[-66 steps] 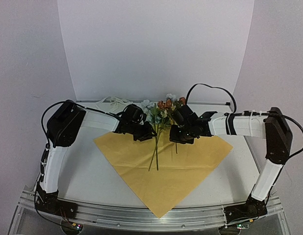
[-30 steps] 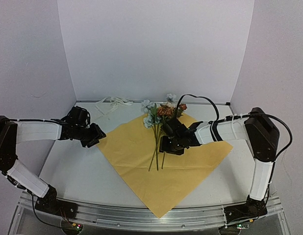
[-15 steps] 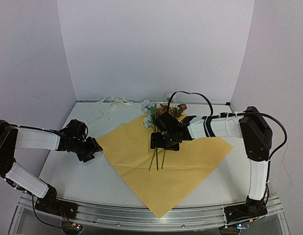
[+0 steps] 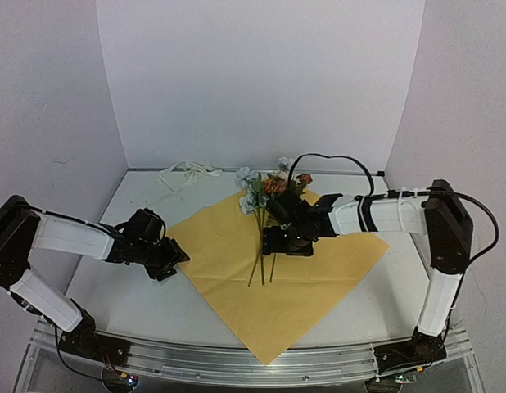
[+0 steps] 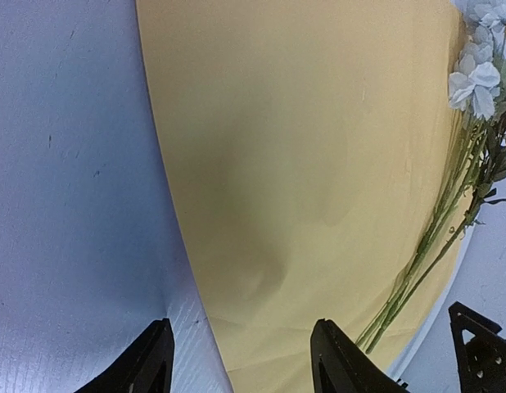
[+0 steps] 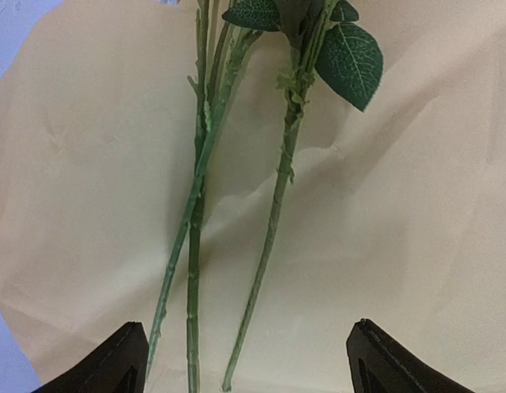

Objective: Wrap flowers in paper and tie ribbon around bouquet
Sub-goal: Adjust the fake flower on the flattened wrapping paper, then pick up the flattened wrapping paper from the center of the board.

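Note:
The paper, yellow-orange face up, lies flat as a diamond on the table. The flowers rest on its far half, stems pointing toward me. The cream ribbon lies loose at the back left. My left gripper is low at the paper's left corner and open; the paper's edge runs between its fingers. My right gripper hovers open over the stems, nothing held; a leaf shows above them. No wrapped bouquet is in view.
White walls close the table at the back and sides. The table's metal front rail runs along the near edge. My right gripper's finger shows at the lower right of the left wrist view.
My left gripper has come down and rightward to the paper's left corner. The right gripper has opened wider over the stems and shifted slightly. The flowers lie as before.

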`<act>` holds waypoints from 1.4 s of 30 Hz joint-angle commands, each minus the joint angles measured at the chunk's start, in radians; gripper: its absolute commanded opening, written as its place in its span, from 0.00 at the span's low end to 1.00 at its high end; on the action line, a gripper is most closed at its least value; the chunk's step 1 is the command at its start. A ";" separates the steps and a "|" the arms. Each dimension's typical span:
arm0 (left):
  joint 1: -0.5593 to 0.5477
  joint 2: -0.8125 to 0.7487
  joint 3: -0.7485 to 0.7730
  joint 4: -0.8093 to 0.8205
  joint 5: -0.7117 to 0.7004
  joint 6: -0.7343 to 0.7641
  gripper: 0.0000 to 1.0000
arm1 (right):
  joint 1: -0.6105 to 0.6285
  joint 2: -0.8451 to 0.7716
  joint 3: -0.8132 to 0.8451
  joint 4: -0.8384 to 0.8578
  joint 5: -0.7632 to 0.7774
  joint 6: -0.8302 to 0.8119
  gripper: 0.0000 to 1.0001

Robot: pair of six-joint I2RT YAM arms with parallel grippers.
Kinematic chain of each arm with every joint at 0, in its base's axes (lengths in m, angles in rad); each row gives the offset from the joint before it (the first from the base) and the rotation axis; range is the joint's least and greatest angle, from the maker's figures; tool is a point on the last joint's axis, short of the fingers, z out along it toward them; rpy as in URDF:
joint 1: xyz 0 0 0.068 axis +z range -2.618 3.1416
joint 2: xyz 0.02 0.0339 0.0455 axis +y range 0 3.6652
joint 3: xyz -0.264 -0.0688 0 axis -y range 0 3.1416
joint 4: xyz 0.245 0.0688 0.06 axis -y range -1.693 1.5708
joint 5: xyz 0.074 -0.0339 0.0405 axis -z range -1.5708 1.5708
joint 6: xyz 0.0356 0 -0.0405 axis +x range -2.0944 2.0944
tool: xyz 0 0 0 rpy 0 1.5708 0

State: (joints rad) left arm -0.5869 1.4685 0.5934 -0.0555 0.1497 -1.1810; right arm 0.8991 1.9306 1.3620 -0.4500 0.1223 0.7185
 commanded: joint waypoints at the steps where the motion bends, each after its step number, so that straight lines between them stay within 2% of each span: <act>1: -0.029 -0.059 0.017 -0.031 -0.033 0.041 0.61 | 0.052 -0.187 -0.127 -0.020 0.024 0.024 0.87; 7: -0.161 -0.131 0.033 -0.140 -0.098 0.154 0.64 | 0.134 -0.401 -0.401 0.033 0.014 0.198 0.86; 12: -0.281 -0.168 0.012 -0.133 -0.090 0.221 0.63 | 0.256 -0.539 -0.597 0.086 0.037 0.415 0.85; 20: -0.416 -0.224 -0.017 -0.110 -0.111 0.254 0.61 | 0.452 -0.614 -0.775 0.247 0.063 0.763 0.87; 27: -0.454 -0.302 -0.062 -0.092 -0.137 0.254 0.61 | 0.556 -0.599 -0.844 0.371 0.116 0.984 0.86; 35: -0.459 -0.379 -0.051 -0.129 -0.176 0.286 0.61 | 0.622 -0.486 -0.953 0.668 0.149 1.217 0.78; 40: -0.461 -0.408 -0.036 -0.146 -0.176 0.302 0.61 | 0.649 -0.393 -0.973 0.817 0.182 1.288 0.72; 42: -0.463 -0.419 -0.032 -0.149 -0.176 0.307 0.61 | 0.657 -0.374 -0.989 0.868 0.214 1.308 0.65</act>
State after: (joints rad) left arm -1.0427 1.0858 0.5335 -0.1920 -0.0038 -0.9077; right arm 1.5344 1.4930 0.4283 0.3386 0.2890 1.9294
